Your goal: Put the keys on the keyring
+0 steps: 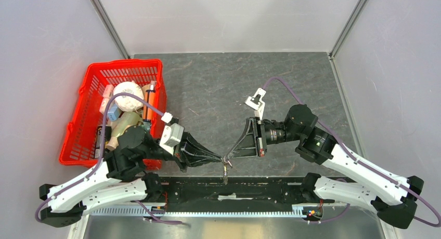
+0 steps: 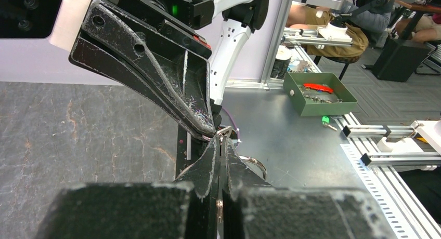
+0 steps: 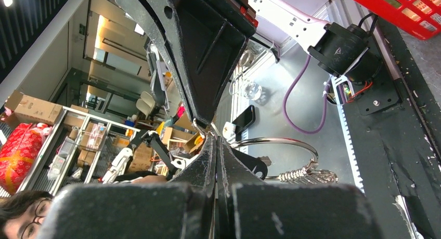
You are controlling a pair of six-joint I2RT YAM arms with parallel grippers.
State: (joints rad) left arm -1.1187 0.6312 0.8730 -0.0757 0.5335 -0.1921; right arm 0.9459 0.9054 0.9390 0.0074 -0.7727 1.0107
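- The left gripper (image 1: 218, 157) and right gripper (image 1: 232, 155) meet tip to tip above the near edge of the table (image 1: 208, 88), just ahead of the black rail between the arm bases.
- The right gripper's fingers are pressed together. In its wrist view the keyring (image 3: 281, 140) arcs out sideways from right beside those fingers, so it seems pinched there.
- The keys (image 3: 307, 174) hang bunched on the far end of the ring, away from the tips. From above they dangle just below the meeting point.
- The left gripper's fingers are also closed to a thin slit. A small silvery bit sits at its tips, touching the right gripper's tips, but I cannot tell what it is.
- Farther back on the left stands a red basket (image 1: 83, 114) packed with a white roll (image 1: 126, 92), tubes and bottles.
- Beyond the table, the left wrist view shows a green tray (image 2: 322, 108) holding a red tool (image 2: 317, 87).
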